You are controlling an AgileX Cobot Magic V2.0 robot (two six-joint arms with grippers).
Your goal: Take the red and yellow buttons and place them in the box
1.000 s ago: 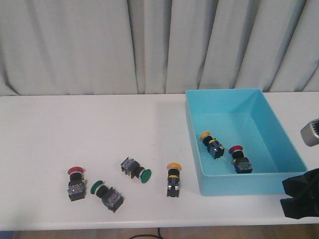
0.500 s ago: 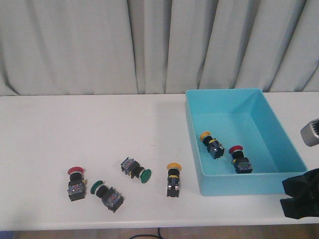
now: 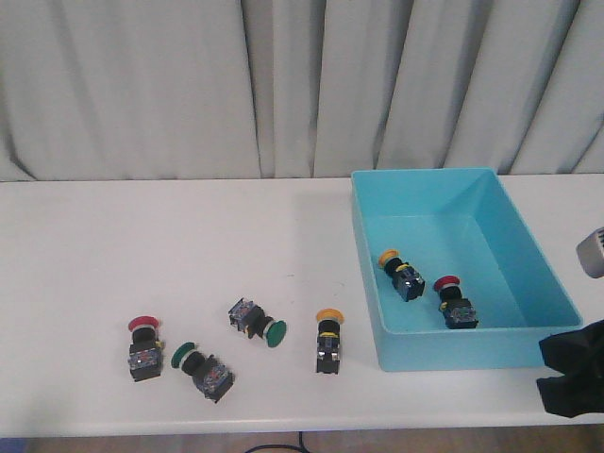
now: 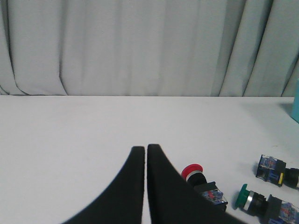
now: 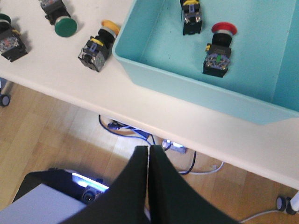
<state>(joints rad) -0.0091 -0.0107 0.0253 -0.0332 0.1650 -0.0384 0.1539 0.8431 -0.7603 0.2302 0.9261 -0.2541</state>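
Both sets of fingers, left (image 4: pixel 145 154) and right (image 5: pixel 148 154), are pressing together, gripping nothing. One red button (image 3: pixel 455 302) and one yellow button (image 3: pixel 401 273) are lying inside the box (image 3: pixel 429 354); another red (image 3: pixel 142 346) and yellow (image 3: pixel 327 342) are sitting on the bench (image 3: pixel 142 245).

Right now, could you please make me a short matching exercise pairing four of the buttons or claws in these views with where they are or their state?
Things:
1. yellow button on the table
2. red button on the table
3. red button in the box
4. left claw

Places or states:
A. inside the turquoise box
B. fingers together, holding nothing
C. just left of the box's near corner
D. farthest left of all

Pairs: 1-C, 2-D, 3-A, 4-B
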